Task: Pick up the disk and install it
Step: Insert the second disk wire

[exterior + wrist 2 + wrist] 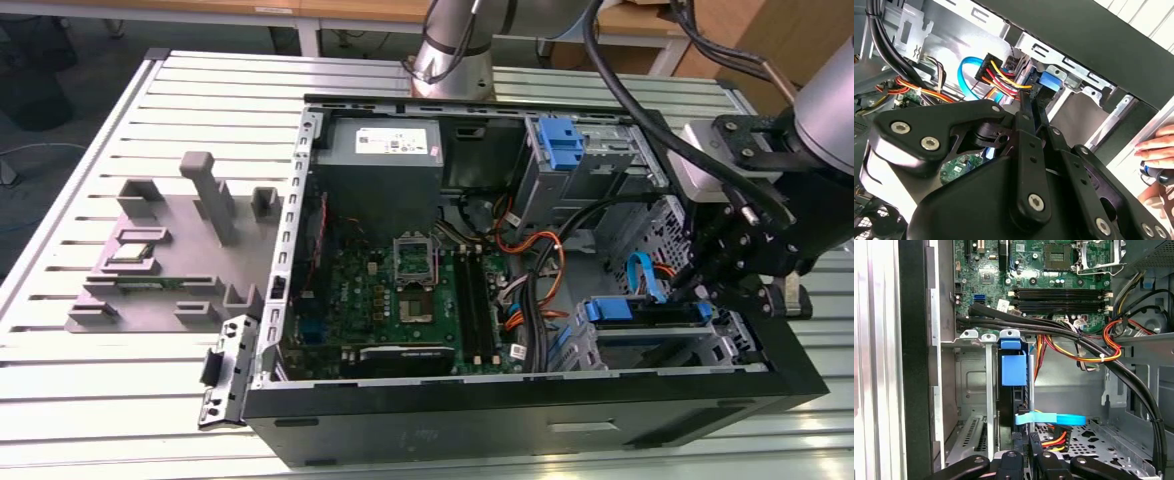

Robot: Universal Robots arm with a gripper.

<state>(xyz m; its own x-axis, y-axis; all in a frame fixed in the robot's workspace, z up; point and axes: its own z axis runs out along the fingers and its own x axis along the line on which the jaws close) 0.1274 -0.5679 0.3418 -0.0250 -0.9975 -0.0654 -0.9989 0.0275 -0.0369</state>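
Case: black and grey sheet-metal tower, lying open on your slatted desk.
Disk: thin metal slab with blue plastic rails, edge-on in the drive bay just ahead of your claw.
Claw: black fingers nearly together, seemingly pinching the disk's rear edge.
Risk: the glossy cables beside your claw could snag, cocking the disk in its bay.

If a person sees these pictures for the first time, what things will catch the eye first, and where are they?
First comes the open computer case lying on the slatted table, its green motherboard exposed in the middle. Next, the black gripper reaches into the drive bay on the exterior view's right, where the disk with blue rails stands on edge in its slot. A hand rests outside the case in the second wrist view.
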